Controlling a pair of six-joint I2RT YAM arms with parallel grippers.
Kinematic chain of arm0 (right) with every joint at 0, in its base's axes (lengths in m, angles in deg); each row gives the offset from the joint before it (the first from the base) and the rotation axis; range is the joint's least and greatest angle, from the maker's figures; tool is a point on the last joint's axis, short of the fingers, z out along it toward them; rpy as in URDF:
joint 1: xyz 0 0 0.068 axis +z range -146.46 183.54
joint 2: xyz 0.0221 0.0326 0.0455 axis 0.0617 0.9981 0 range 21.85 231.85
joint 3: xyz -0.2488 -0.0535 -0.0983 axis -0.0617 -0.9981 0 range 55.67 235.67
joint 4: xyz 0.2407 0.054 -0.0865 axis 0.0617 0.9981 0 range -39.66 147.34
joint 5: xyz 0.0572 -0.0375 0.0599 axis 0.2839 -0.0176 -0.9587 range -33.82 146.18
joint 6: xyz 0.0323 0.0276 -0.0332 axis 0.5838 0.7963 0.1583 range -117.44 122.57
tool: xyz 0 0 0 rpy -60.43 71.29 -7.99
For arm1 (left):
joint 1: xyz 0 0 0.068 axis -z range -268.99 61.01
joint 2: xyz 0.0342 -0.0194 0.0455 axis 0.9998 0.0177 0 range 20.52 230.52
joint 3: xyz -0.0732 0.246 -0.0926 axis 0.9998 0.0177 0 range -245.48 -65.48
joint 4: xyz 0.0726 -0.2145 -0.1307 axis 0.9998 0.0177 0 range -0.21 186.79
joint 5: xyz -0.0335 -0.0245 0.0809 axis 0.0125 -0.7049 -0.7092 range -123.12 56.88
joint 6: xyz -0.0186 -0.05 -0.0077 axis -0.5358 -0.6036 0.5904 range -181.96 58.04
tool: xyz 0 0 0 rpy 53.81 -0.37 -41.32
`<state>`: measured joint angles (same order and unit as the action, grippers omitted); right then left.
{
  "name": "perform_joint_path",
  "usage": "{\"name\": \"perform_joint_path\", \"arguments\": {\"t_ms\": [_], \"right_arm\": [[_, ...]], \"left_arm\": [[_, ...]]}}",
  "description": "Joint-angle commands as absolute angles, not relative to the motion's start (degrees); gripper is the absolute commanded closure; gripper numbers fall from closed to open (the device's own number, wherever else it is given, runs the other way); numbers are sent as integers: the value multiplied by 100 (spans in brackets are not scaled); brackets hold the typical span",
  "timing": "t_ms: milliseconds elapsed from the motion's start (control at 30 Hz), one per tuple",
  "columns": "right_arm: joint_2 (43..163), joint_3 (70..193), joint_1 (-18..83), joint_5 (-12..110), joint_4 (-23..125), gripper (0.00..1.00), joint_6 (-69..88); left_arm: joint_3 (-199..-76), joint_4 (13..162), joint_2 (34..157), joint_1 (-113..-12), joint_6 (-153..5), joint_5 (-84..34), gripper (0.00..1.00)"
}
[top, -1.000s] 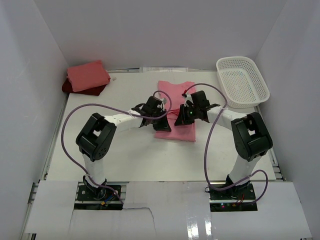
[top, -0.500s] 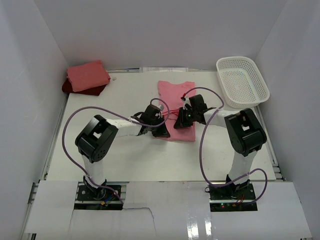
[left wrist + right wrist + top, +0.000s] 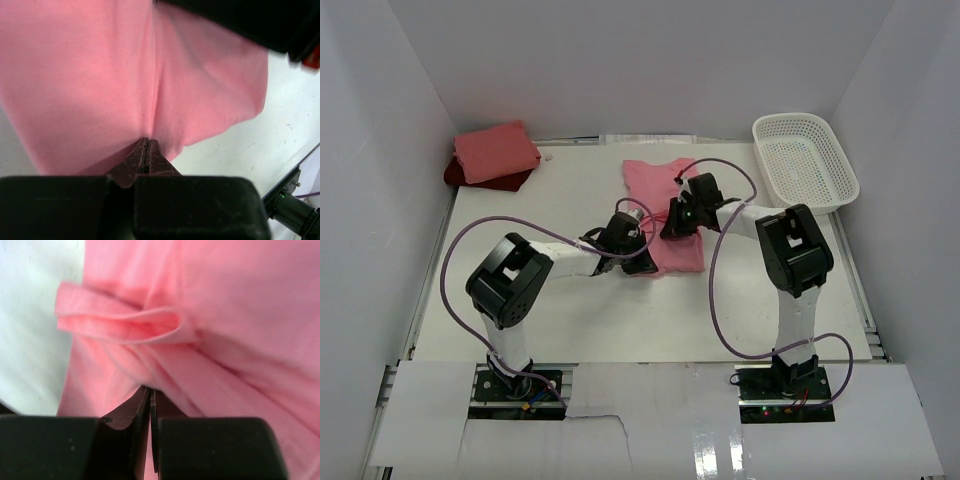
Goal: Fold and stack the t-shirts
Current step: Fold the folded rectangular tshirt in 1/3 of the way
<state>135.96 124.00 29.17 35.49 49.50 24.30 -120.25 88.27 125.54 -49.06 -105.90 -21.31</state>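
Left gripper (image 3: 148,142): fingers clamped together on a crease of the rose shirt (image 3: 95,70), with the cloth rising in a soft ridge straight from the tips.
Right gripper (image 3: 150,390): likewise clenched, pinching the same shirt just below a rolled lip of fabric, with loose folds bunched beyond the tips.
Placing of the two: close together in the top view, left gripper (image 3: 632,232) at the shirt's near-left edge, right gripper (image 3: 678,215) over its middle toward the right.
Rose shirt (image 3: 655,178): mid-table (image 3: 570,300), only partly folded. Far part is skewed toward the left, near part a narrower panel, rumpled between the two grips.
Finished pile: salmon shirt (image 3: 496,150) folded and lying on the dark red shirt (image 3: 455,176) at the far left corner, well apart from the work.
Basket (image 3: 805,160): far right corner, not involved.
Step in hand: by the look of it, a fold of the third and last shirt, both pinches made and the cloth lying on the table. Two of three shirts are folded and stacked, so probably well past halfway.
Next move calls for: opening both grippers to let go of the pinched points. Then smoothing and moving the bundle to the pile.
Likely trouble: cloth dragged on release, leaving a twisted, lopsided fold.
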Motion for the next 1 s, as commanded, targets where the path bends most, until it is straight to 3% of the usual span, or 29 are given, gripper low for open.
{"name": "perform_joint_path", "arguments": {"t_ms": [0, 200, 367, 400, 533, 833, 967], "right_arm": [[14146, 13542, 2780, 4536, 5391, 92, 2076], [15121, 15881, 2507, 4801, 6456, 90, 1733], [16116, 19358, 2323, 4459, 7669, 86, 1680], [15890, 19444, 2279, 4441, 7644, 82, 1741], [14642, 18358, 2191, 4256, 7293, 79, 1628], [12005, 14262, 2296, 4122, 8013, 63, 1531], [11073, 12663, 2384, 4221, 8084, 56, 1698]], "left_arm": [[-11761, 9532, 12389, -4829, -10441, -2389, 100], [-11629, 9673, 12125, -4785, -10423, -2512, 100], [-11681, 9875, 12046, -4768, -10379, -2565, 100], [-11690, 9893, 12028, -4759, -10379, -2582, 100], [-11751, 10042, 11896, -4750, -10353, -2644, 100], [-12068, 10595, 11273, -4741, -10265, -2644, 100], [-12059, 10771, 11009, -4741, -10256, -2670, 93]]}}
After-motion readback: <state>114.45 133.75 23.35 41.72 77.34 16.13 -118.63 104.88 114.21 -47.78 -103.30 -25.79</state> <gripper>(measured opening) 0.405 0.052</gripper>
